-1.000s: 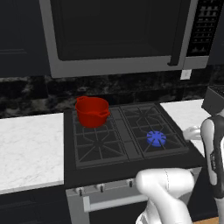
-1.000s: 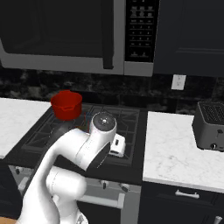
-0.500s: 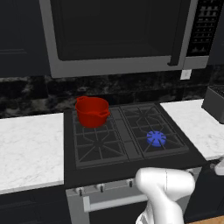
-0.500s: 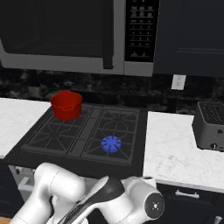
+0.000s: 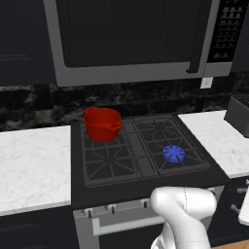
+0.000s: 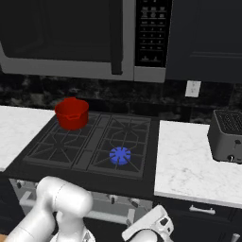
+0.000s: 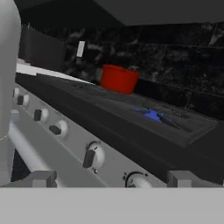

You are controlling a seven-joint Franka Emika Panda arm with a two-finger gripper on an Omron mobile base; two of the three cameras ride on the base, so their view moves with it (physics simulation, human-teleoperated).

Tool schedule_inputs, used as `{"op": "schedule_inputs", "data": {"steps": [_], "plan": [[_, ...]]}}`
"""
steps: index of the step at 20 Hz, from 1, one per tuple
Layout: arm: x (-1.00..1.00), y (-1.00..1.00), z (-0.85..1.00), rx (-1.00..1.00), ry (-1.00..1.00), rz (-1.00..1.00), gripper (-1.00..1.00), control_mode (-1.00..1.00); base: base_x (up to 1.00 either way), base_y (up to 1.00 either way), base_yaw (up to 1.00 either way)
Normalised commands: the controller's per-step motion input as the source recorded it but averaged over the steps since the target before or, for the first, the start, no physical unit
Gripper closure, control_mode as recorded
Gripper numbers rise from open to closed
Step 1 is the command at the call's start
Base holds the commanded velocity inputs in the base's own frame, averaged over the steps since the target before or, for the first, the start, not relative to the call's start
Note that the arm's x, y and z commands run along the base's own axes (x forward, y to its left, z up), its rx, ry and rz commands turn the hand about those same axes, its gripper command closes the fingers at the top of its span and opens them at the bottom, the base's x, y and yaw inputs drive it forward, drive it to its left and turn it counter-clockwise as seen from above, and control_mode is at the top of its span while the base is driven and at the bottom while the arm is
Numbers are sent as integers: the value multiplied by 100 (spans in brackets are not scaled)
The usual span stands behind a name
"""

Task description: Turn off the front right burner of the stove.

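The two small dark fingertips (image 7: pixel 40 178) stand wide apart at the bottom of the hand view with nothing between them, the gripper (image 7: pixel 111 179) low in front of the silver front panel of the black four-burner gas stove (image 5: pixel 141 155), facing its row of small round knobs (image 7: pixel 93 156); one knob sits just above the gap between the fingers, slightly left of centre. Past the panel edge, the front right burner (image 5: pixel 173 154) shows its blue spoked flame disc, so it is lit, on the quadrant nearest the white marble counter (image 6: pixel 189 165) on the right. A red round pot (image 5: pixel 101 124) stands on the back left grate. Half a second ago the white arm filled the bottom of the right base view; now it has swung lower, leaving only the elbow and wrist showing
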Motion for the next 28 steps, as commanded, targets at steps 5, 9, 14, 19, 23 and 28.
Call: {"op": "schedule_inputs", "data": {"steps": [5,9,14,19,23,28], "plan": [[12,2,-50,-3,-32,3,-100,-100,0,0,0],[29,24,-2,0,-14,-17,-100,-100,0,0,0],[48,36,-3,0,-11,-26,-100,-100,0,0,0],[37,23,-12,0,-11,-22,-100,-100,0,0,0],[0,0,-1,1,-1,0,-100,-100,0,0,0],[9,-1,-24,-3,-3,0,-100,-100,0,0,0]]}}
